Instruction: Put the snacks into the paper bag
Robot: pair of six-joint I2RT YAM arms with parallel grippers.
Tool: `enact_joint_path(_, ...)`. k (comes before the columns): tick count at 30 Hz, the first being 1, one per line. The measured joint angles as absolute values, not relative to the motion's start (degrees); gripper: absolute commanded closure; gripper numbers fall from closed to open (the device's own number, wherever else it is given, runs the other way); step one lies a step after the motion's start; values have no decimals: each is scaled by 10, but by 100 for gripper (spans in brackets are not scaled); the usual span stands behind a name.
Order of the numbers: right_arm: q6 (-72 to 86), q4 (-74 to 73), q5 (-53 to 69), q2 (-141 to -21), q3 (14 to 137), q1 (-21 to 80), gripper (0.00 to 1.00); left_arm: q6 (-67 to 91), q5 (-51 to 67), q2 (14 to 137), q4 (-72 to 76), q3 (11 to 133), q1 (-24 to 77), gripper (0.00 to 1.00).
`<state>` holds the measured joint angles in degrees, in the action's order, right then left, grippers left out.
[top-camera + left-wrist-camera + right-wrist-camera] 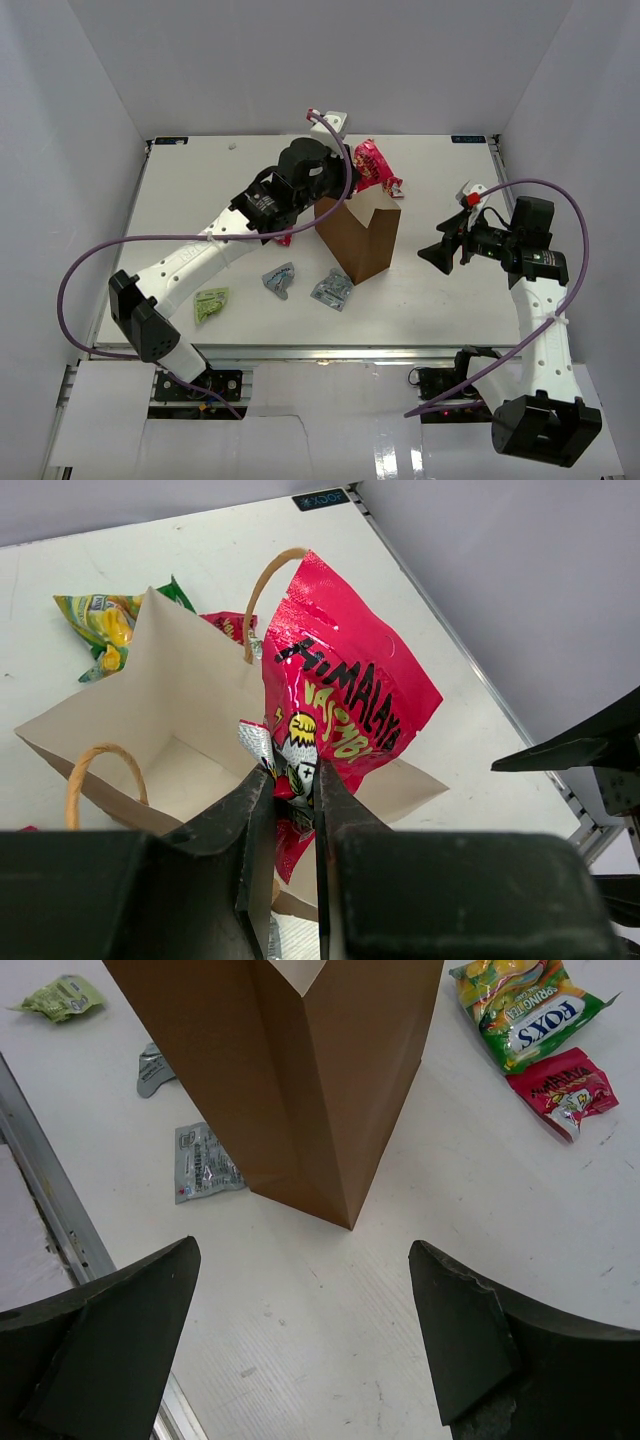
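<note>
The brown paper bag (362, 240) stands upright and open at mid-table. My left gripper (296, 780) is shut on a corner of a red-pink packet (345, 700) and holds it over the bag's open mouth (170, 710); the packet also shows in the top view (372, 163). My right gripper (305, 1290) is open and empty, to the right of the bag (300, 1070) and pointing at it. On the table lie two silvery packets (205, 1160) (152, 1068), a lime green one (62, 996), a yellow-green one (530, 1010) and two small red ones (575, 1090).
In the top view the silvery packets (333, 288) (280, 278) and the lime green packet (211, 303) lie in front of the bag, toward the left arm's base. White walls enclose the table. A metal rail (50, 1210) runs along the near edge.
</note>
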<state>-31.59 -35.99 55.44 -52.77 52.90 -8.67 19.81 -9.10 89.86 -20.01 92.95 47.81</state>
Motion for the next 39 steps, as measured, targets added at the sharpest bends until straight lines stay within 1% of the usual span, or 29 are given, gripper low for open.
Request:
enact_joint_path(4, -309, -359, 554, -535, 537, -87, 9, 197, -102, 898, -196, 915, 478, 85)
enact_joint_path(5, -306, -359, 554, -536, 539, -87, 9, 197, -104, 898, -197, 912, 478, 81)
enact_joint_path(6, -305, -359, 554, -537, 540, -87, 9, 197, -106, 898, -196, 910, 478, 72)
enact_joint_path(7, -303, -359, 554, -538, 541, -87, 9, 197, -107, 898, -195, 907, 478, 67)
enact_joint_path(8, -302, -359, 554, -539, 542, -87, 9, 197, -108, 898, -193, 904, 478, 58)
enact_joint_path(11, -295, -355, 554, -543, 543, -87, 9, 199, -112, 898, -192, 897, 478, 45)
enact_joint_path(12, -285, -350, 553, -545, 543, -87, 8, 201, -113, 898, -192, 895, 478, 40)
enact_joint_path(14, -260, -332, 545, -553, 543, -87, 7, 203, -113, 898, -193, 893, 478, 35)
enact_joint_path(15, -244, -320, 539, -559, 544, -87, 4, 205, -114, 898, -192, 893, 478, 32)
enact_joint_path(18, -192, -289, 520, -588, 552, -87, 0, 207, -113, 898, -191, 893, 478, 27)
enact_joint_path(20, -158, -269, 503, -619, 561, -87, 0, 208, -113, 898, -193, 894, 478, 26)
enact_joint_path(21, -141, -257, 492, -632, 563, -87, 0, 209, -113, 898, -193, 897, 478, 24)
enact_joint_path(22, -128, -248, 480, -642, 565, -86, 4, 209, -112, 898, -192, 900, 478, 23)
enact_joint_path(24, -101, -227, 449, -663, 566, -84, 4, 210, -109, 895, -192, 906, 478, 20)
enact_joint_path(28, -38, -197, 341, -745, 598, -53, 4, 207, -69, 869, -181, 909, 478, 11)
enact_joint_path(29, -21, -195, 311, -779, 619, -42, 3, 208, -57, 855, -174, 905, 478, 10)
enact_joint_path(31, 16, -192, 249, -860, 679, -15, 2, 213, -44, 811, -153, 884, 478, 9)
enact_joint_path(34, 56, -182, 196, -967, 755, 16, 2, 230, -50, 720, -140, 836, 479, 9)
enact_joint_path(37, 83, -175, 174, -1059, 816, 36, 2, 252, -86, 616, -143, 782, 478, 8)
enact_joint_path(39, 93, -178, 168, -1123, 867, 42, 4, 271, -118, 551, -160, 750, 478, 3)
